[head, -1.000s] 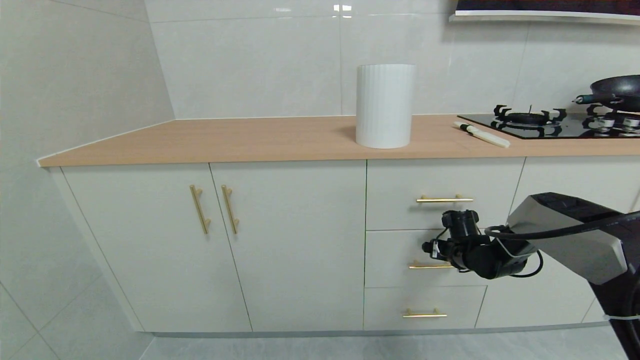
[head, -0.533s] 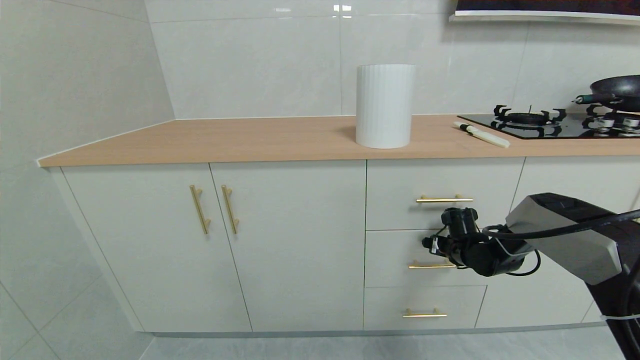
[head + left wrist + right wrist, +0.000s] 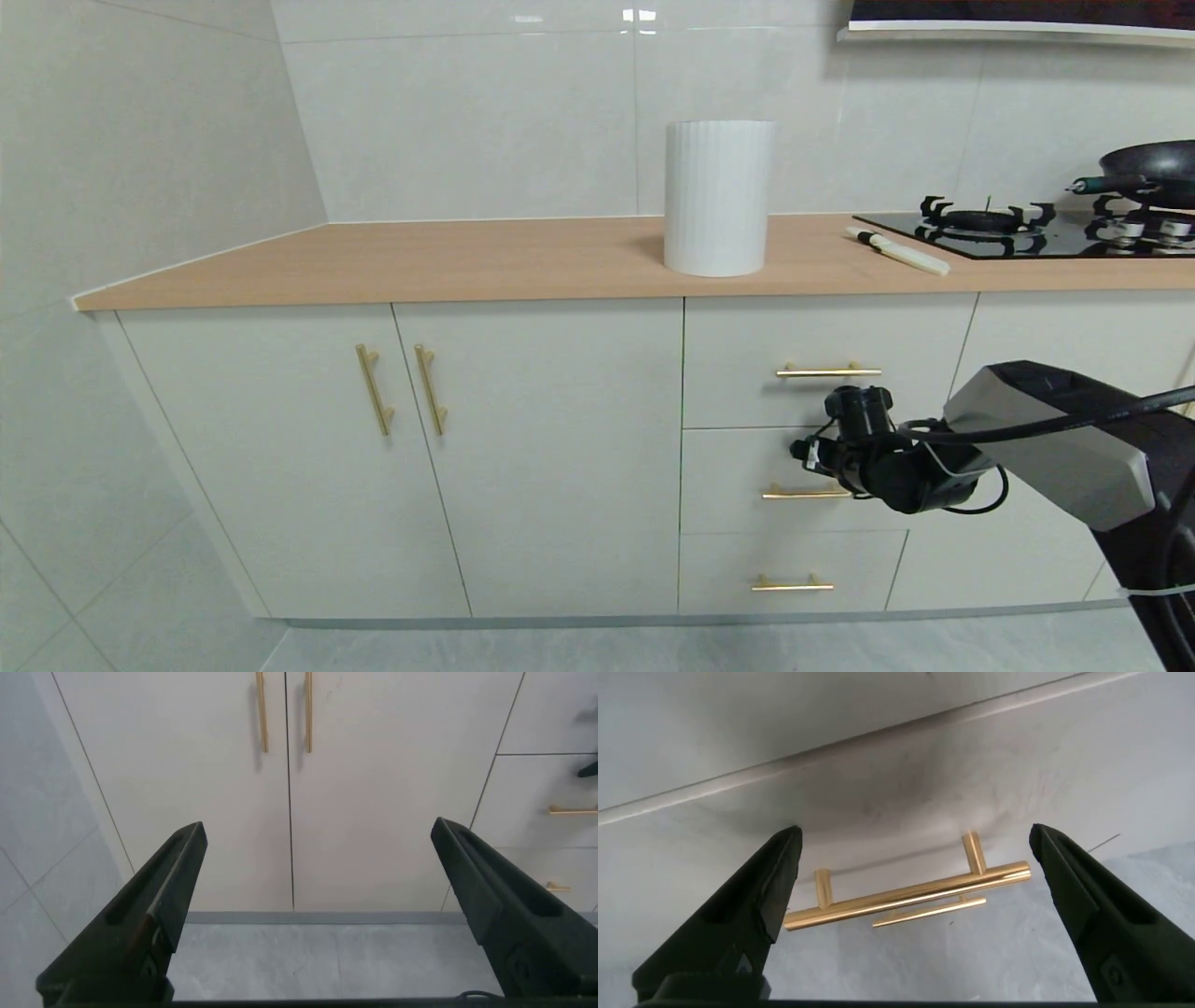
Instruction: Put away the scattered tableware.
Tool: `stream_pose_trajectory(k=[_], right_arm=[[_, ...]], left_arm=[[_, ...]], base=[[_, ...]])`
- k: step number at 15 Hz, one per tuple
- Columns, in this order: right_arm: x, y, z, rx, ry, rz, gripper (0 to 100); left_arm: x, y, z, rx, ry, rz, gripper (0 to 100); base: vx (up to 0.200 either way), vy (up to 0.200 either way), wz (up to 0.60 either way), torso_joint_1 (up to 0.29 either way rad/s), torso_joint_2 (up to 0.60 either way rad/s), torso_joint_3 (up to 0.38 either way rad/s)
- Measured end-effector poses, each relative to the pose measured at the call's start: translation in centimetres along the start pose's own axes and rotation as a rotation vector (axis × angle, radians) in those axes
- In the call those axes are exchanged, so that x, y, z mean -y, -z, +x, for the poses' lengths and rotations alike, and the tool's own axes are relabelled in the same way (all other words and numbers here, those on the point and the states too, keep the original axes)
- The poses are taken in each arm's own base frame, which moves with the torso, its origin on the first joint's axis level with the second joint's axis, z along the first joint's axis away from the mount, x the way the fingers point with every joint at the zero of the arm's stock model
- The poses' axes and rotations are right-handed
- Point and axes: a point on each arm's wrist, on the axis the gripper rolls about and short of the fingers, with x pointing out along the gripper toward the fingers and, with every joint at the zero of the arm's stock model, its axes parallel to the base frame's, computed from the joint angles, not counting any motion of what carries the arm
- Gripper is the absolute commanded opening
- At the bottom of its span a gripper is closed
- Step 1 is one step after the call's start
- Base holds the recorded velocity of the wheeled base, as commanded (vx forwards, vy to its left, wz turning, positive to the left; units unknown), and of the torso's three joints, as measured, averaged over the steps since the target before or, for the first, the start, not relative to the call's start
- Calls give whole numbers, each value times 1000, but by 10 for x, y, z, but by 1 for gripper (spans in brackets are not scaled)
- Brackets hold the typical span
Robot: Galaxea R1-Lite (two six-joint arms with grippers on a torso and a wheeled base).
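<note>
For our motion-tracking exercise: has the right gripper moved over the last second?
Yes, slightly: the right gripper has risen, away from the middle drawer handle and toward the top drawer handle.

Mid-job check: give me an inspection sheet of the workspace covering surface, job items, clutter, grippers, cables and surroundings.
Surface: wooden countertop; the drawers and doors below it are shut.
Job's things: white utensil lying on the countertop beside the gas hob; white ribbed container standing upright mid-counter.
Clutter: nothing seen.
Grippers: right gripper open and empty, facing the middle drawer handle, not touching it; left gripper open and empty, facing the double cabinet doors.
Cables: black cable running along the right arm, looped at the wrist.
Surroundings: tiled wall; dark pan on the hob.
</note>
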Motion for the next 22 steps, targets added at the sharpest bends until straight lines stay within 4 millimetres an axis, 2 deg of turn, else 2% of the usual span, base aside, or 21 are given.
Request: stream_pose_trajectory(k=[3,6,10,12,14,17,20,22], right_arm=[[5,-2,-21,-20,3,-9,100],[12,-11,-66,-41,1,-21,100],[26,-38,-164,35,-11,-8,100],[39,-50,-225,124,-20,10,100],[58,-52,-285,220,-28,12,100],[93,-37,-362,367,27,-32,100],[126,-9,-420,457,111,-113,100],[147,18,-451,464,182,-165,100]], left_arm=[[0,0,0,0,0,0,100],[0,0,0,0,0,0,100],[0,0,0,0,0,0,100],[0,0,0,0,0,0,100],[0,0,0,0,0,0,100],[0,0,0,0,0,0,100],[0,0,0,0,0,0,100],[0,0,0,0,0,0,100]], base=[[0,0,0,0,0,0],[0,0,0,0,0,0],[0,0,0,0,0,0],[0,0,0,0,0,0],[0,0,0,0,0,0],[0,0,0,0,0,0],[0,0,0,0,0,0],[0,0,0,0,0,0]])
